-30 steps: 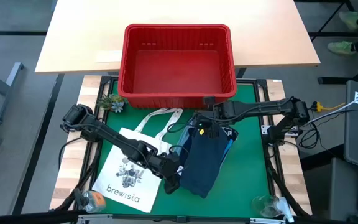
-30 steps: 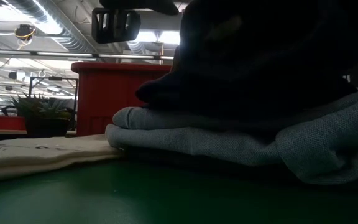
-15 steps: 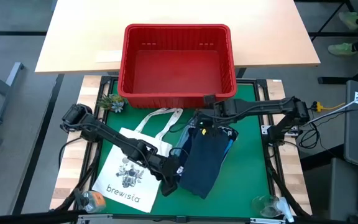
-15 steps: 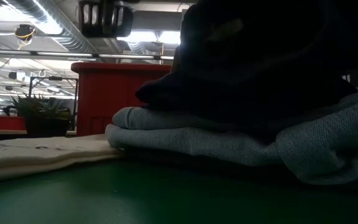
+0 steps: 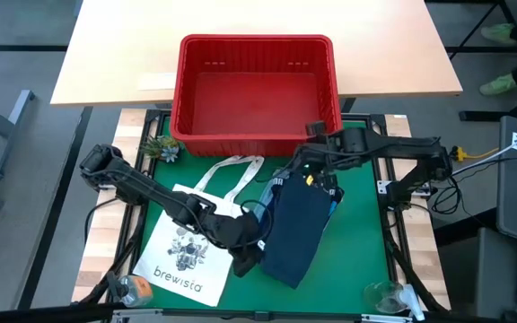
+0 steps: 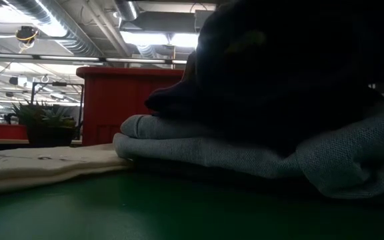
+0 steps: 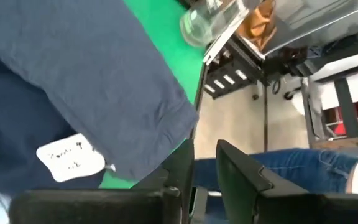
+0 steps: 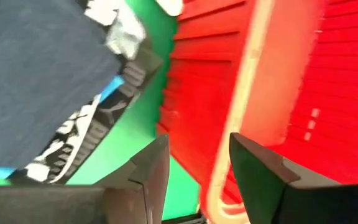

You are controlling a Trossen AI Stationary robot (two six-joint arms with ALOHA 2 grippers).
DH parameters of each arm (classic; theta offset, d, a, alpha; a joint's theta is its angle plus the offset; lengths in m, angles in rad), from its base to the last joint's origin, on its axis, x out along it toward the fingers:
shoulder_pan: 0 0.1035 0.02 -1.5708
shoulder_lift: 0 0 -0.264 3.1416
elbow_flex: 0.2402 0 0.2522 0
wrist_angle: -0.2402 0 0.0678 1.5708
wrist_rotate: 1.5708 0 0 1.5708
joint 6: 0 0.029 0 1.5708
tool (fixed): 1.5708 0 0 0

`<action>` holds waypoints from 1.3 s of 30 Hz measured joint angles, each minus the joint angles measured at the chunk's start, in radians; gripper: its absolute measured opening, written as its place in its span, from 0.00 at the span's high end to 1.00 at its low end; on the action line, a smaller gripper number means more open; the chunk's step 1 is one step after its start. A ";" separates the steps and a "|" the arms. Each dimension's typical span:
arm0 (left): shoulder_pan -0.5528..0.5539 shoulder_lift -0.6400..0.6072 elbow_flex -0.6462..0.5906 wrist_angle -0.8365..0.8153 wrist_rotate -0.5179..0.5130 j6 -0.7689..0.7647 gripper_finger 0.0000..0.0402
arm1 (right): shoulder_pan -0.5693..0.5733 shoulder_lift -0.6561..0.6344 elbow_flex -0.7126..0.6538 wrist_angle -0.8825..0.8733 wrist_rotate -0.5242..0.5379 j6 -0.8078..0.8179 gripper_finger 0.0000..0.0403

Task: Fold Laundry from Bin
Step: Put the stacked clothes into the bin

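A stack of folded laundry lies mid-mat, with a dark navy garment (image 5: pixel 294 233) on top, its white label (image 7: pixel 67 162) showing. Under it lie a pale garment (image 6: pixel 245 157) and a bright blue one (image 5: pixel 333 205). The red bin (image 5: pixel 258 40) stands behind the stack, with nothing inside. My left gripper (image 5: pixel 248 258) is above the stack's near left corner, narrowly open and empty (image 7: pixel 207 180). My right gripper (image 5: pixel 308 172) hangs above the stack's far end, open and empty (image 8: pixel 194 168), in front of the bin's wall (image 8: pixel 278 81). My left gripper has its fingers in the air, well above the navy garment. Nothing lies between the fingers.
The white tote bag (image 5: pixel 187 251) lies flat left of the stack, its handles toward the bin. A small plant (image 5: pixel 162 148) stands at the far left of the mat and a glass (image 5: pixel 382 294) at the near right corner. A jeans-clad leg (image 7: pixel 291 165) shows beyond the table.
My right gripper has risen from the navy garment's far end and gone a little toward the table's right edge, and my left gripper has left the low view upward. The stack has stayed where it was.
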 joint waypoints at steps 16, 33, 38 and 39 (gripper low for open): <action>0.005 0.019 -0.001 0.037 -0.230 0.041 0.82 | -0.010 -0.073 -0.050 -0.079 -0.101 -0.103 0.59; 0.088 0.026 -0.001 0.023 -0.231 0.249 0.82 | 0.244 -0.292 -0.295 -0.038 -0.146 0.505 0.59; 0.158 0.026 -0.001 0.019 -0.158 0.265 0.82 | 0.406 -0.293 -0.331 -0.028 -0.097 0.647 0.59; 0.172 0.026 -0.001 0.019 -0.158 0.265 0.82 | 0.431 -0.292 -0.338 -0.025 -0.089 0.667 0.59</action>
